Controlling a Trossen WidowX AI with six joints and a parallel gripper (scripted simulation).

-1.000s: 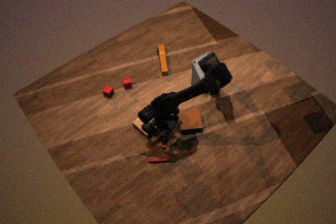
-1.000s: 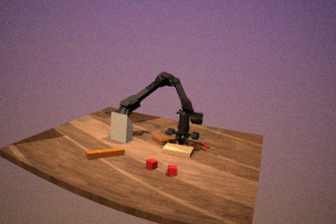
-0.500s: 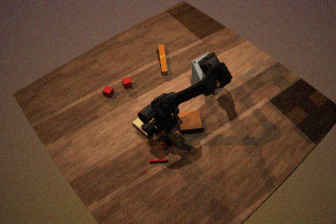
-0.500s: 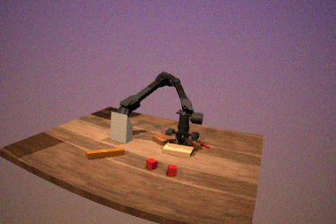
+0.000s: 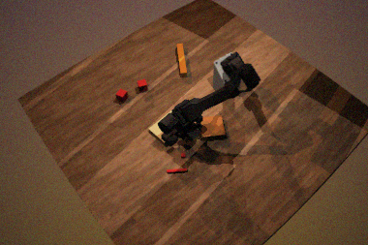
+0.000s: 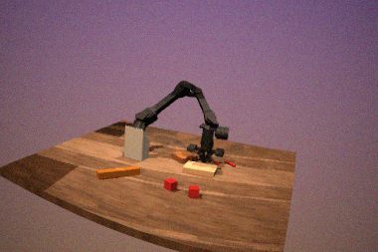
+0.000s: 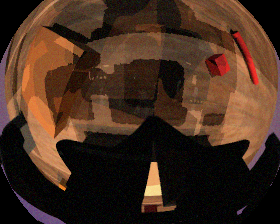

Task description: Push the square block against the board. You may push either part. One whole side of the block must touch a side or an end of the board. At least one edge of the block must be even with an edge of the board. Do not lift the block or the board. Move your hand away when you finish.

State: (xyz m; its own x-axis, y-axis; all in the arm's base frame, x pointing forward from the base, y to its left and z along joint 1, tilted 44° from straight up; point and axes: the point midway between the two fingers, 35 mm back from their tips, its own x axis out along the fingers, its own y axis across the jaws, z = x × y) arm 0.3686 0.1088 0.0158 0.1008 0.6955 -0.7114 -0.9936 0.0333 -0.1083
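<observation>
Two cubes (image 5: 141, 84) (image 6: 170, 184) lay apart from board (image 5: 155, 131) (image 6: 200, 168) (image 7: 153, 190). Gripper (image 5: 190, 139) (image 6: 205, 160) (image 7: 152, 120): fully closed, empty, low at board. Orange block (image 5: 213, 127) (image 6: 180, 156) (image 7: 37, 82) lay flat near board; contact was indeterminable, arm obstructing.

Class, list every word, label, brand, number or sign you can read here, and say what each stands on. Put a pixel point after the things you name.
None can be read: no lettering shows on the pale block (image 5: 156, 132) (image 6: 200, 168), the red cubes (image 5: 121, 95) (image 6: 194, 191) or the grey stand (image 5: 219, 78) (image 6: 134, 143).
The dark arm is too blurred to rule out small markings.
</observation>
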